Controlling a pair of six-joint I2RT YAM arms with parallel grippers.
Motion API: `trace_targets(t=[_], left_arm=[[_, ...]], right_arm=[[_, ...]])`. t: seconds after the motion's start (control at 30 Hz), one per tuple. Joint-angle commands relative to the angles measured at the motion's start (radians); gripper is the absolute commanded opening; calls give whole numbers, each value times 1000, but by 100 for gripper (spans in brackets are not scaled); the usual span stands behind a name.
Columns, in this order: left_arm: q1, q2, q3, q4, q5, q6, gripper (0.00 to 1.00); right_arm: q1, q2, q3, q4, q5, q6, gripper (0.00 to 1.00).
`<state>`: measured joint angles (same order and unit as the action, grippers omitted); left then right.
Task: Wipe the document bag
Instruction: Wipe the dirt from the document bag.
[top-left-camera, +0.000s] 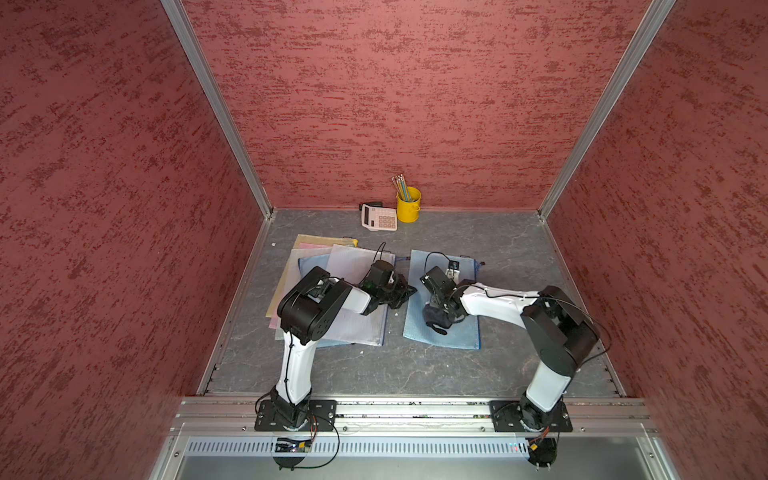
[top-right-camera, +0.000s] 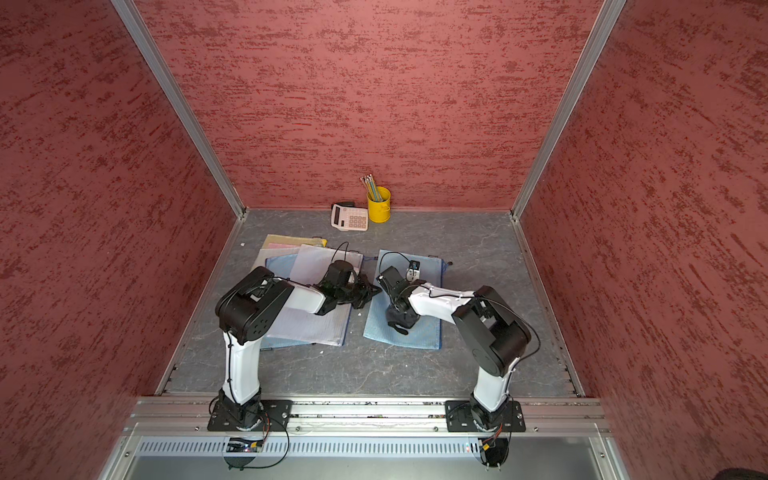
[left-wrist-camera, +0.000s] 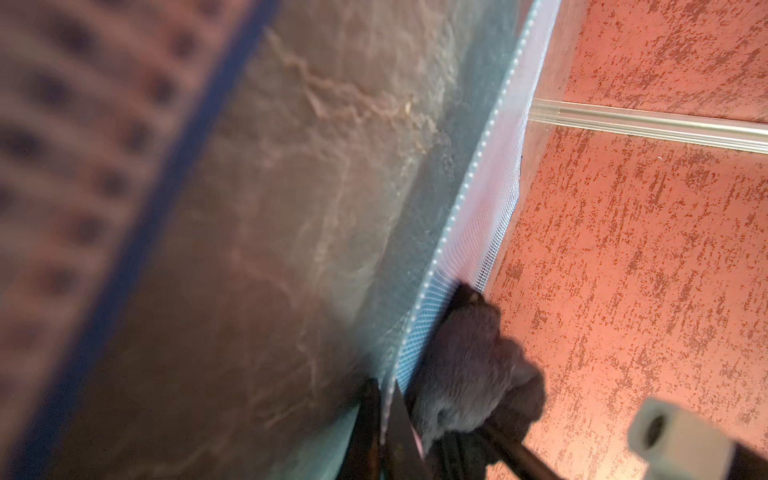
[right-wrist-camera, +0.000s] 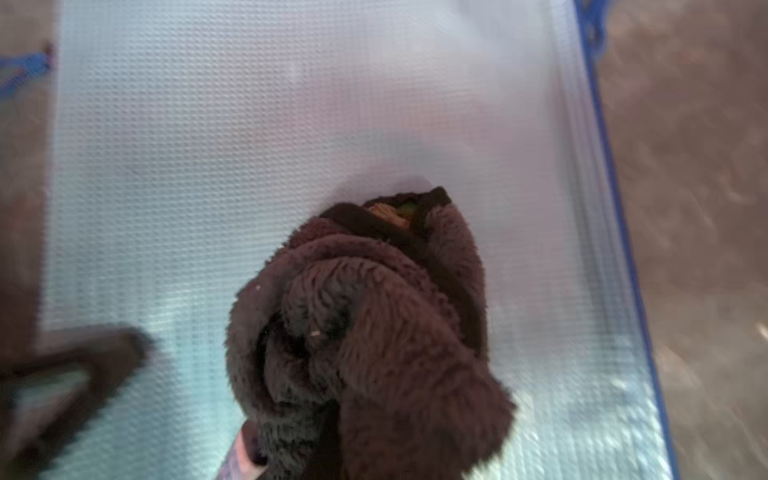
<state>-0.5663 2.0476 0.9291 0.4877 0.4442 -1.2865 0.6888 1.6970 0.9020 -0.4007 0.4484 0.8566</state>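
Watching this up close: the right pincer (top-left-camera: 440, 311) is clamped tight on a bunched-up dark cloth (right-wrist-camera: 365, 332), pressing it onto the blue document bag (top-left-camera: 461, 334). The bag is lying on the table (top-left-camera: 415, 374), just right of a messy pile of other folders (top-left-camera: 353, 266). The left pincer (top-left-camera: 406, 291) is pinched closed on the bag's left edge.

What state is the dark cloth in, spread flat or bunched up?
Bunched up. The cloth is a rolled wad of thick folds resting on the bag, not laid flat.
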Motion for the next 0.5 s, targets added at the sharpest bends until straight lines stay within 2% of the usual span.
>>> trace_targets(t=[0.0, 0.07, 0.13, 0.2, 0.27, 0.3, 0.4, 0.47], left_arm=[[-3, 0, -19, -66, -42, -4, 0], [-2, -1, -21, -65, -45, -13, 0], [-3, -3, -21, -61, -42, -13, 0], [-3, -4, -21, -66, -37, -10, 0], [-8, -6, -25, -64, -32, -8, 0], [-10, -7, -28, -65, -31, -6, 0], [-14, -4, -42, -52, -24, -9, 0], [-15, -7, -48, -53, -26, -10, 0]], right_arm=[[29, -157, -204, -190, -13, 146, 0], [103, -290, -287, -310, -48, 241, 0], [188, -403, -303, -454, -62, 321, 0], [193, -471, -255, -548, -16, 323, 0], [146, -499, -162, -534, 62, 242, 0], [82, -484, -111, -472, 71, 150, 0], [-55, -362, 43, -266, 89, -41, 0], [-99, -255, 150, -128, 76, -130, 0]])
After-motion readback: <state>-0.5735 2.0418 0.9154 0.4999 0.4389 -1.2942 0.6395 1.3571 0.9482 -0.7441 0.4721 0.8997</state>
